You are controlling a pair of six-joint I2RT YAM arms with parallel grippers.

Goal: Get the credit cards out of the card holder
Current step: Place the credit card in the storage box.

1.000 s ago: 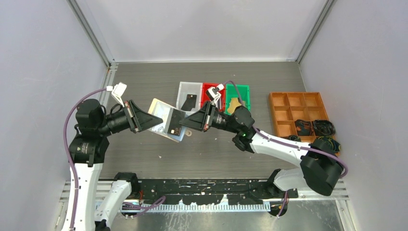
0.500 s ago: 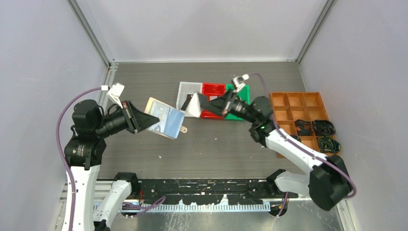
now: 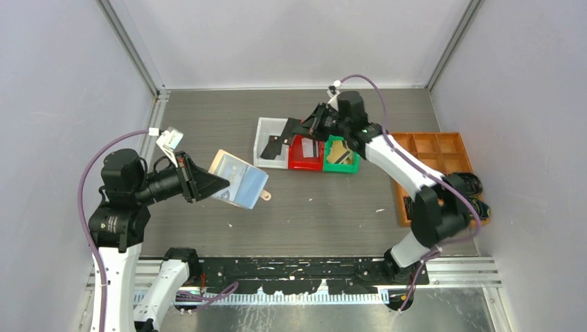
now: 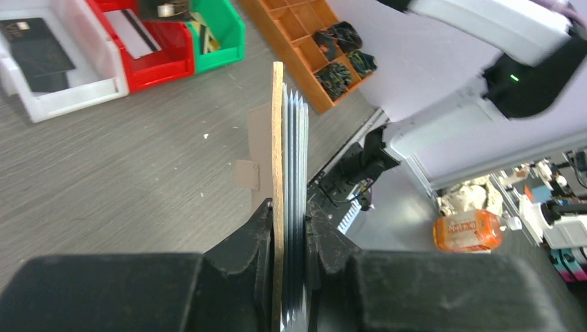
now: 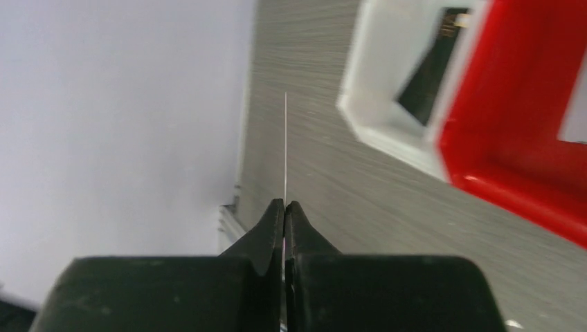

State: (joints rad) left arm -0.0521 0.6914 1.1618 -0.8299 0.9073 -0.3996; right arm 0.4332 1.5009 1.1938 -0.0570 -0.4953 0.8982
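Three small bins (image 3: 305, 166) (white, red, green) far centre, one orange tray (image 3: 423, 135) right, one card holder (image 3: 239, 181) left, four loose credit cards (image 4: 135, 33).

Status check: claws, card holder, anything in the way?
Left claw shut on beige folding leather-like card holder, held on edge. Right claw shut on thin plastic card by white plastic bin. Nothing blocking.

Your left arm (image 3: 114, 266) and right arm (image 3: 392, 156) are wearing white shells over black joints; purple cables (image 3: 84, 200) are trailing along both, a green light (image 3: 363, 128) is glowing, black fingers (image 4: 253, 238) are tapering.
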